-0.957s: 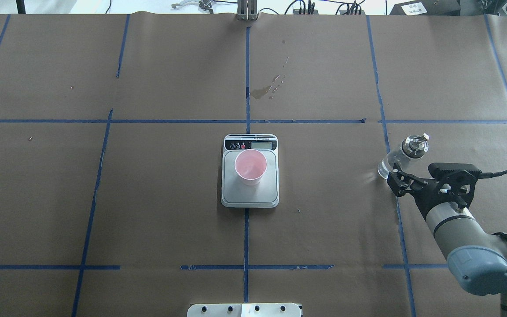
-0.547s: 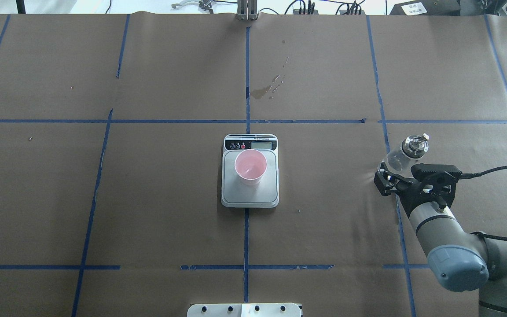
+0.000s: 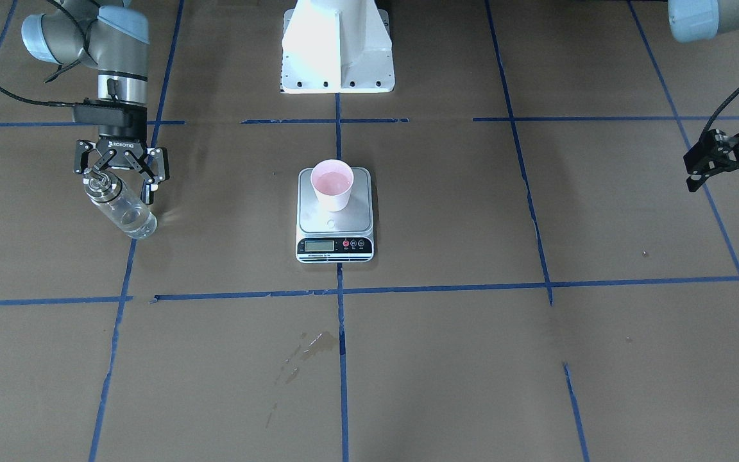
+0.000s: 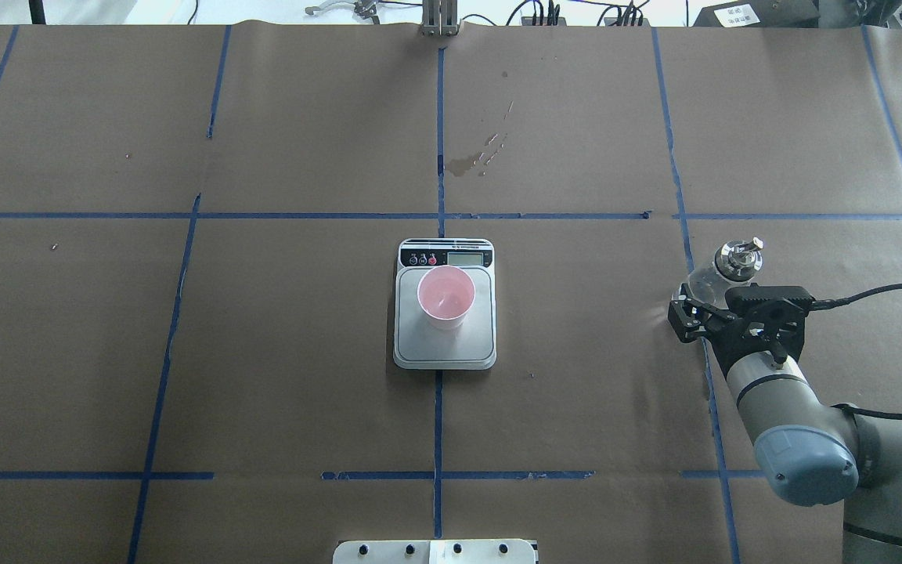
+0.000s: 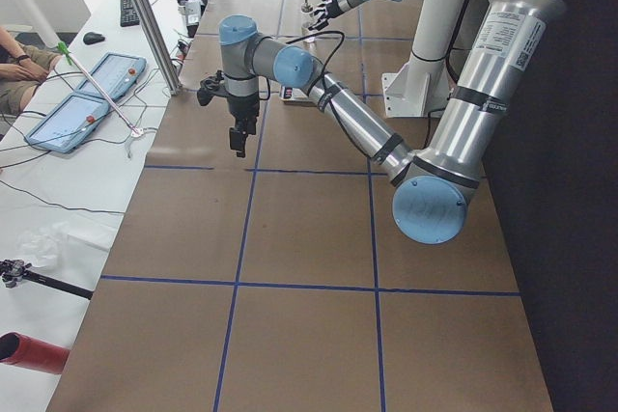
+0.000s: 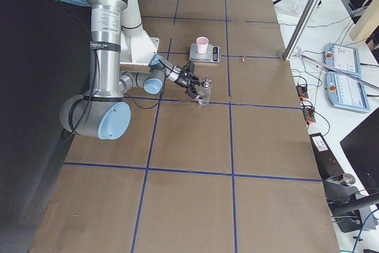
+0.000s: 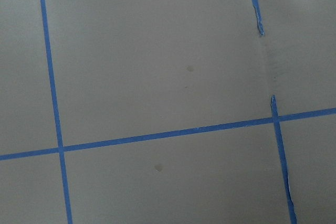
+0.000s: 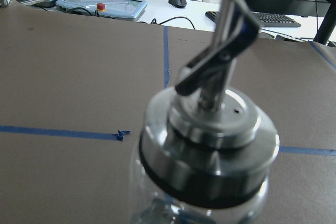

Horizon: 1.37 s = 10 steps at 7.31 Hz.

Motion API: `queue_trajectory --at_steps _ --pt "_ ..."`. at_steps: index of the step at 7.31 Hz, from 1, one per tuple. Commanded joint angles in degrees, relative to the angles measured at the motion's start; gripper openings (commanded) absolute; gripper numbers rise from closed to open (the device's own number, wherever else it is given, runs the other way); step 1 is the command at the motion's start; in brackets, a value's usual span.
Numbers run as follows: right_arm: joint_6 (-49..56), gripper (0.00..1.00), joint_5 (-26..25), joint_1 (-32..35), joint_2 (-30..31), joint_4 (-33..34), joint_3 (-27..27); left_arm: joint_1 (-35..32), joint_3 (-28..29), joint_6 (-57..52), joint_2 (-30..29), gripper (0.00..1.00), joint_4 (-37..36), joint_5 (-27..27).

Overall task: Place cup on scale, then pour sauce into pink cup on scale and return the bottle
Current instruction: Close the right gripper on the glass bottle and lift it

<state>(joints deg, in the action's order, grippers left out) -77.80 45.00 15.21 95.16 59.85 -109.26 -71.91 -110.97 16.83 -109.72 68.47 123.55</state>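
Note:
The pale pink cup (image 3: 332, 185) stands on the steel platform of the scale (image 3: 335, 246) at the table's centre; both also show in the overhead view, the cup (image 4: 445, 298) on the scale (image 4: 445, 348). The clear glass bottle (image 3: 122, 212) with its silver spout cap (image 4: 739, 257) stands on the table on my right side. My right gripper (image 3: 119, 189) is open, with one finger on each side of the bottle's upper part. The right wrist view is filled by the bottle cap (image 8: 210, 145). My left gripper (image 3: 727, 185) hangs open and empty far off at the left side.
A dried spill stain (image 4: 474, 160) marks the paper beyond the scale. Blue tape lines (image 4: 439, 215) divide the brown table cover. The robot's white base (image 3: 337, 45) stands in front of the scale. Operator tablets (image 6: 346, 75) lie beyond the far table edge.
My right gripper has shifted left and a little forward, closing in around the bottle, and the arm has swung with it. The bottle, cup and scale have not moved.

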Motion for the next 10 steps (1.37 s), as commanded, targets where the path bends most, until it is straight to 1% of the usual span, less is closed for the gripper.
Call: queue_trajectory --at_steps 1,2,3,4,5,6,8,9,10 --pt "0.10 1.00 0.00 1.31 -1.72 0.00 1.85 -0.08 -0.13 -0.13 0.12 1.00 0.00 -0.16" --pt "0.10 1.00 0.08 1.48 -1.73 0.00 2.20 -0.08 -0.13 -0.13 0.12 1.00 0.00 -0.50" --pt "0.10 0.98 0.35 1.83 -1.81 0.00 2.21 -0.08 -0.13 -0.13 0.12 1.00 0.00 -0.33" --pt "0.10 0.29 0.26 2.01 -2.77 0.00 2.29 -0.08 -0.21 0.13 0.04 1.00 0.00 -0.07" --pt "2.10 0.00 0.44 2.01 -2.96 -0.09 1.77 -0.08 -0.39 0.48 -0.05 1.00 0.00 -0.07" --pt "8.22 0.00 0.87 3.06 -4.18 -2.87 -0.76 -0.08 -0.65 0.57 -0.05 1.00 -0.09 0.02" --pt "15.45 0.00 2.54 3.68 -4.62 -3.25 -5.42 -0.34 -0.39 -0.04 0.12 1.00 -0.09 0.02" --pt "22.10 0.00 3.24 4.03 -7.59 -3.17 -6.92 -0.51 -0.22 -0.30 0.47 1.00 0.00 -0.15" --pt "25.38 0.00 3.25 4.30 -9.88 -3.16 -6.93 -0.69 -0.39 -3.87 2.83 1.00 0.35 0.02"
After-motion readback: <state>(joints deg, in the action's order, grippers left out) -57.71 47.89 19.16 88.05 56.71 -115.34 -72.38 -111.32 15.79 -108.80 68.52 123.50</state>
